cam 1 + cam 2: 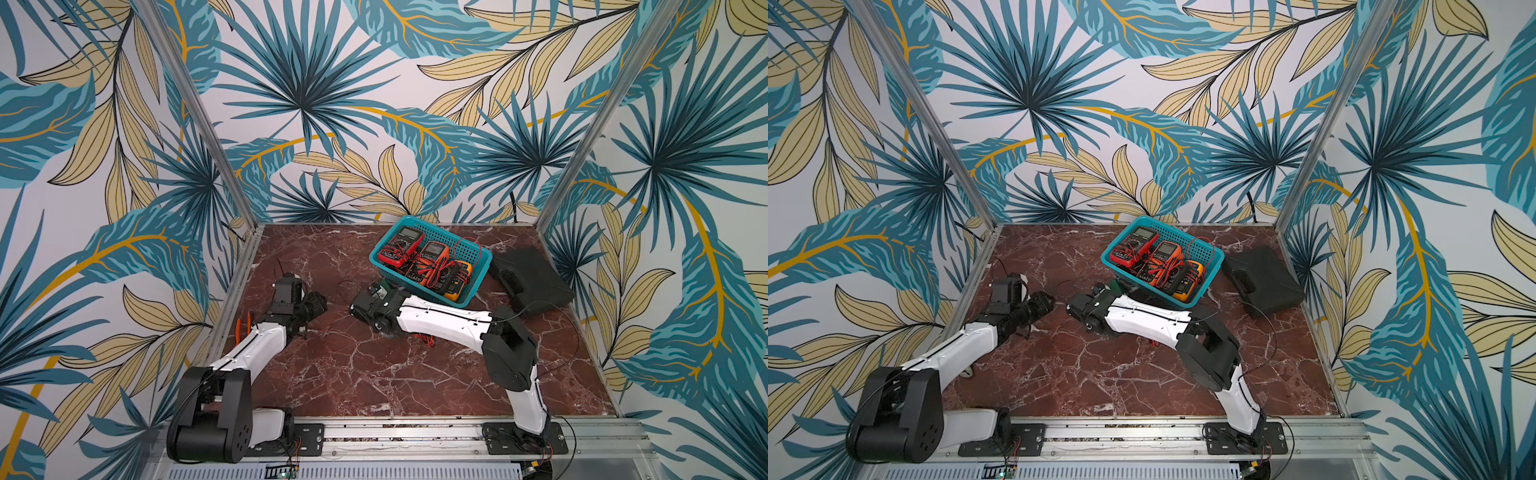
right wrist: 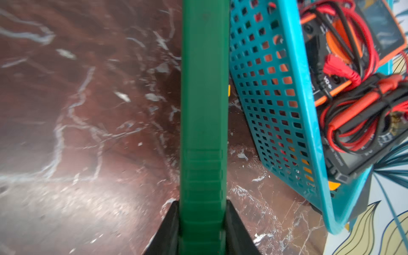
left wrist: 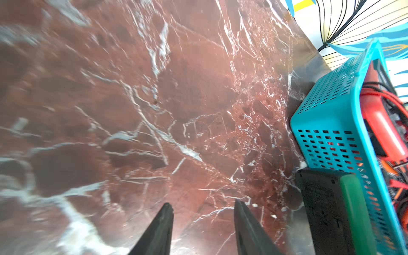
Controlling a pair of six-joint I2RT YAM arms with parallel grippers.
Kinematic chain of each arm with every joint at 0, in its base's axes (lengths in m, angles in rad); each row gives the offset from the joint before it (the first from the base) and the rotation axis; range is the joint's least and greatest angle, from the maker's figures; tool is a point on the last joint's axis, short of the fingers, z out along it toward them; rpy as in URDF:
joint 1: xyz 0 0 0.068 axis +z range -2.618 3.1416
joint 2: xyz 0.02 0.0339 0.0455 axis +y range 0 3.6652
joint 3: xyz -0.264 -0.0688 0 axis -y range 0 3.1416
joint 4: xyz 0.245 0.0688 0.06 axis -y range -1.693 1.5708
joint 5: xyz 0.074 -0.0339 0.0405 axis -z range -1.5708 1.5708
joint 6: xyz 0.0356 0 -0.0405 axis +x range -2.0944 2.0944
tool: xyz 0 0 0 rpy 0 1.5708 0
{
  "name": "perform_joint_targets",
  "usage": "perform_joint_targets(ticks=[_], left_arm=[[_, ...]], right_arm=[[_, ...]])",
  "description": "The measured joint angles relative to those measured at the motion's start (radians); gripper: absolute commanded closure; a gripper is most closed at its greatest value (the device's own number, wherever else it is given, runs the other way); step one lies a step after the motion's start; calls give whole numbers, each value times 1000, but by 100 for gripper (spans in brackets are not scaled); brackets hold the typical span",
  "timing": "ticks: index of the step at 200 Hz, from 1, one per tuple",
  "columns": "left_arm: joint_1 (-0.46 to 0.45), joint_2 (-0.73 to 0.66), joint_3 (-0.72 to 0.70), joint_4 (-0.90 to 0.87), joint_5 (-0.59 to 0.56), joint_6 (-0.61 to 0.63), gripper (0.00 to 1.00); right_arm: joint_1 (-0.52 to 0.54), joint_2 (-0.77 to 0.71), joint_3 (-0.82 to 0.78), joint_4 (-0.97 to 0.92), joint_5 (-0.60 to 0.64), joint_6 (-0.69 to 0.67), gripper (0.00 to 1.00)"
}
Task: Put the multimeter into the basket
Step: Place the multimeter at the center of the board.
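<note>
Red-brown marble tabletop [image 1: 332, 374], leaf-print walls | right gripper [image 2: 202, 205] clamped across green multimeter [image 2: 204, 88] at its ribbed sides, just outside basket [image 2: 265, 99] wall | left gripper [image 3: 203, 205] apart, empty | likely rigid, rubbery, moderately heavy: that ribbed hold suits.

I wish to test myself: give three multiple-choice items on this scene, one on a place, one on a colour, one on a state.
1. The left gripper is: A open, empty; B shut, empty; C shut on a screwdriver.
2. The green multimeter is: A inside the basket; B outside, beside its wall; C in the left gripper.
3. The basket is: A white; B yellow; C teal.

A: its fingers stand apart, nothing between.
B: the right gripper holds it beside the perforated wall.
C: wall and rim are teal.
</note>
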Motion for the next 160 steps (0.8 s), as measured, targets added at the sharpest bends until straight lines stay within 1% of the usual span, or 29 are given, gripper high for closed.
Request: perform_joint_targets(ticks=[29,62,94,113,121,130,142,154,160], left_arm=[[3,-63,0,-63,-50,24,43],[5,-94,9,-115,-88,41,41],[5,-101,24,-151,-109,50,37],[5,-102,29,-162,-120,54,36],[5,-103,31,-165,-122,56,34],[5,-103,31,-167,-126,59,33],[6,-103,31,-172,-129,60,28],[6,-103,31,-182,-134,62,20],[6,-103,31,-186,-137,60,15]], right_arm=[[60,66,49,-9,1,5,74],[90,124,100,-20,22,29,64],[122,161,146,-25,-31,33,48],[145,183,173,-30,-69,35,32],[151,186,180,-31,-87,40,23],[156,186,191,-35,-103,40,19],[156,186,211,-37,-116,41,14],[153,186,233,-37,-124,39,9],[150,186,243,-37,-127,38,6]])
